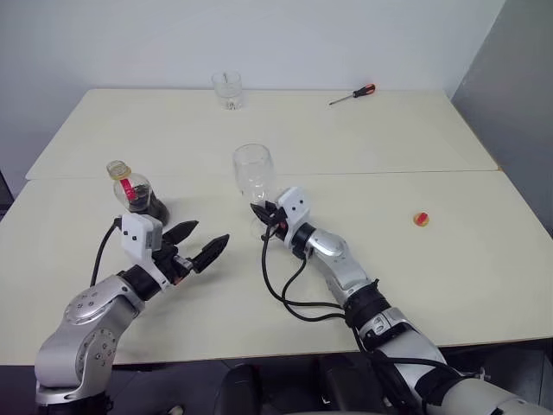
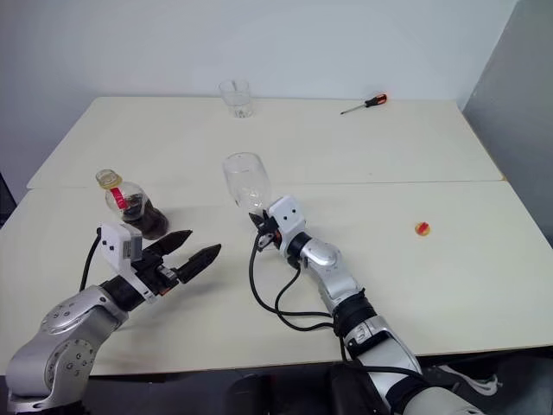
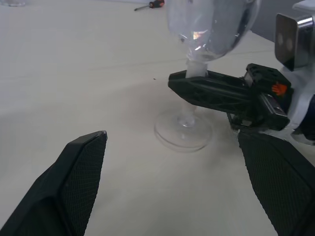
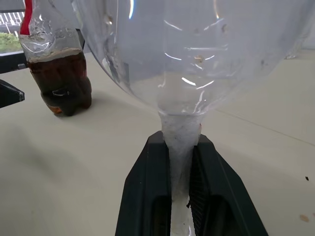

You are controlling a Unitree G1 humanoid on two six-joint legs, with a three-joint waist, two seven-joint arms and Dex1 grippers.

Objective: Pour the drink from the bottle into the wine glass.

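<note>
While our right gripper [image 1: 263, 215] clamps the wine glass [image 1: 254, 173] by its stem, foot on the table [image 1: 363, 147], our left gripper [image 1: 203, 242] hangs wide apart, holding nothing. We judge pouring not yet begun; next we must take the bottle [image 1: 135, 192], standing just beyond the left fingers, cap already off
</note>
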